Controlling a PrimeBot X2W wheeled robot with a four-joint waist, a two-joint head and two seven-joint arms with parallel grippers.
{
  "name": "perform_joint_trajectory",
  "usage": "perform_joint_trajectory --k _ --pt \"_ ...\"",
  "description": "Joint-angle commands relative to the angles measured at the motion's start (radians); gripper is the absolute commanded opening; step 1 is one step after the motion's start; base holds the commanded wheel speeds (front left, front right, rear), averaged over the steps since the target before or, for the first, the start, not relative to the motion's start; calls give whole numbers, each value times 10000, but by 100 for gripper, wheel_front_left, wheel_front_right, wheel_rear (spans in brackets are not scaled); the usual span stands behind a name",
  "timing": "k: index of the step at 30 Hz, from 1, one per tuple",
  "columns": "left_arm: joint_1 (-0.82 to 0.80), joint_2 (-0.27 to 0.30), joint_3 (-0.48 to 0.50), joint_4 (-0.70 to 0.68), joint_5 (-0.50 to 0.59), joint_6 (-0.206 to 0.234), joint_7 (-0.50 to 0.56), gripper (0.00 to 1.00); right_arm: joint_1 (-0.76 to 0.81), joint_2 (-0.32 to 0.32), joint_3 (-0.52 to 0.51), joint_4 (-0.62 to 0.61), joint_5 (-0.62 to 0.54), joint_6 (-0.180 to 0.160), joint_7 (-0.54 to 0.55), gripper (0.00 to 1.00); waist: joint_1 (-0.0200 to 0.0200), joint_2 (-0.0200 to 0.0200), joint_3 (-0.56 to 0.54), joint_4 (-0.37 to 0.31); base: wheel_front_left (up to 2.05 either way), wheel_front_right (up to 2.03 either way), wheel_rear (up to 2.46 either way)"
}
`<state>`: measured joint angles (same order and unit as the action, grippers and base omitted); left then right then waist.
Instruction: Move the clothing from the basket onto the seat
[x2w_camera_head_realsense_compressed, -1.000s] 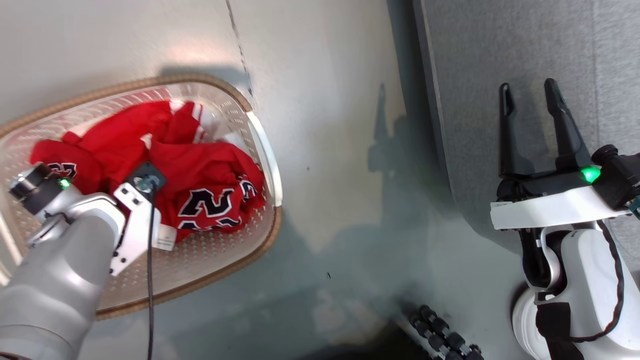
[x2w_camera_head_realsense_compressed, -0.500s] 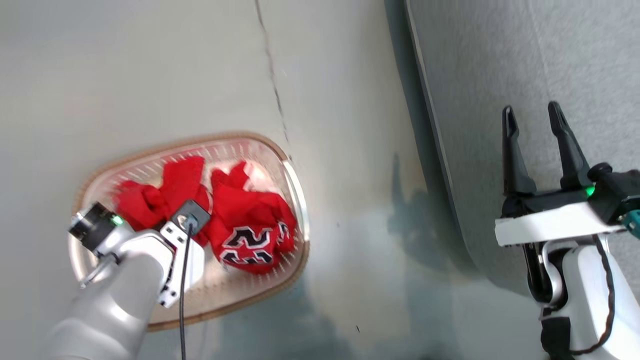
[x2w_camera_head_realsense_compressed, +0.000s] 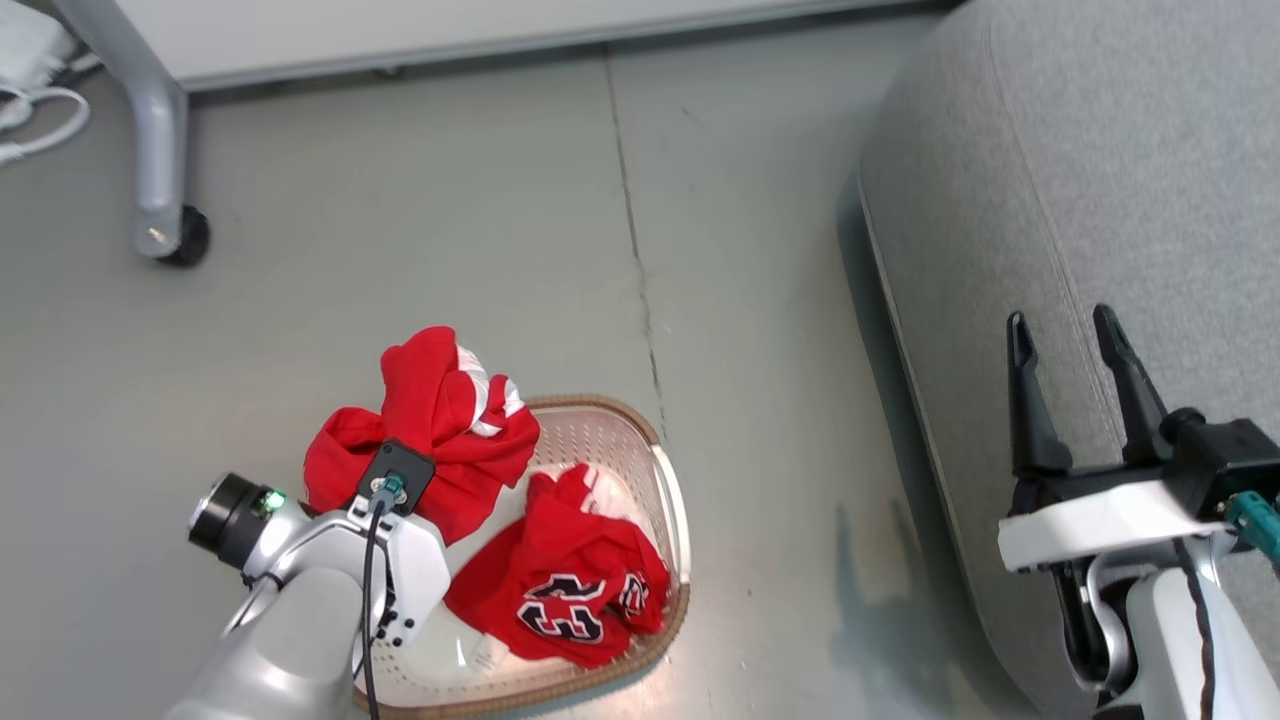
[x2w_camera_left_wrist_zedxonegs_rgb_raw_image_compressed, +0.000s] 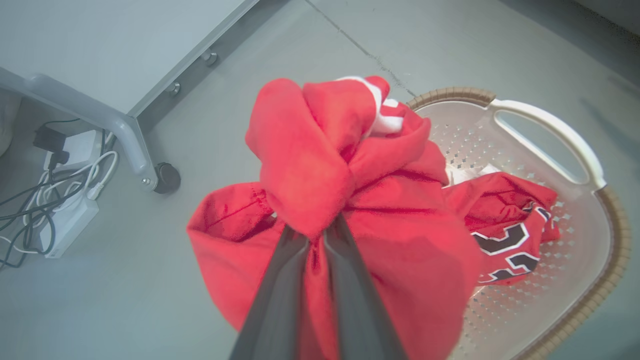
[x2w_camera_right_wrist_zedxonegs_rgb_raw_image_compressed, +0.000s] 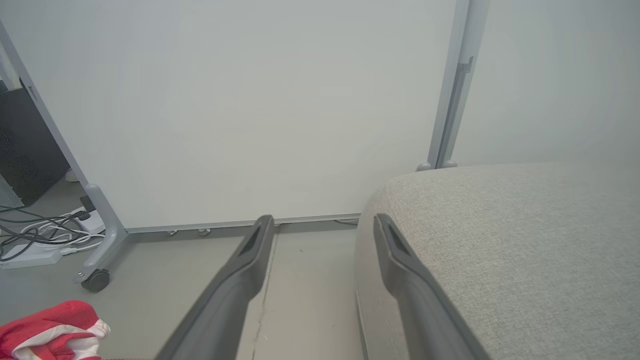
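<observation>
Red clothing (x2w_camera_left_wrist_zedxonegs_rgb_raw_image_compressed: 310, 165) pinched in the left gripper (x2w_camera_left_wrist_zedxonegs_rgb_raw_image_compressed: 315, 240) probably dangles low: lift clear of the basket (x2w_camera_head_realsense_compressed: 600, 404), then cross to the seat (x2w_camera_head_realsense_compressed: 1100, 150); right gripper (x2w_camera_head_realsense_compressed: 1065, 345) gapes.

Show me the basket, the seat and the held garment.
basket (x2w_camera_head_realsense_compressed: 600, 445), head view, bare perforated wall.
seat (x2w_camera_head_realsense_compressed: 1100, 150), head view, grey top surface.
held garment (x2w_camera_left_wrist_zedxonegs_rgb_raw_image_compressed: 300, 165), left wrist view, bunched red fold.

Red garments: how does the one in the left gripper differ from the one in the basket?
The gripped garment hangs bunched from the shut left gripper, over the basket rim; the other garment lies loose inside it. The gripped one shows white stripes, the other dark numerals. Both are bright red.
</observation>
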<state>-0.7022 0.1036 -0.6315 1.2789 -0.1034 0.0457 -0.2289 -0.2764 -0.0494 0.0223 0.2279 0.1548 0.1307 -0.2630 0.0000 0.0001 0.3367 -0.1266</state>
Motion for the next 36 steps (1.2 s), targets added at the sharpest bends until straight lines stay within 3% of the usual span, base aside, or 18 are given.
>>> perform_joint_trajectory --k 1,7,15,21,30,36 --pt "248 -58 176 -81 -253 56 -154 0 268 -78 -8 62 -98 2 16 100 0 -1 -765 419 0 0 0" --pt "707 29 765 -1011 -852 423 -371 0 711 -141 113 219 -122 2 18 100 0 -1 -1590 562 0 0 0" --pt "1765 378 1307 -4057 -928 898 -374 0 1178 -219 28 312 -97 2 18 100 0 -1 -2386 757 0 0 0" --pt "2687 431 2269 -6982 -1016 1260 -377 0 1389 -180 275 358 -127 2 16 100 0 -1 -2784 734 0 0 0" --pt "3493 109 3128 -11288 -207 1106 -355 0 1579 -163 512 468 -46 2 18 100 0 -1 -3048 708 0 0 0" --pt "3903 -159 2972 -12893 78 567 -357 0 1530 -143 580 491 -18 2 18 100 0 -1 -3117 637 0 0 0"
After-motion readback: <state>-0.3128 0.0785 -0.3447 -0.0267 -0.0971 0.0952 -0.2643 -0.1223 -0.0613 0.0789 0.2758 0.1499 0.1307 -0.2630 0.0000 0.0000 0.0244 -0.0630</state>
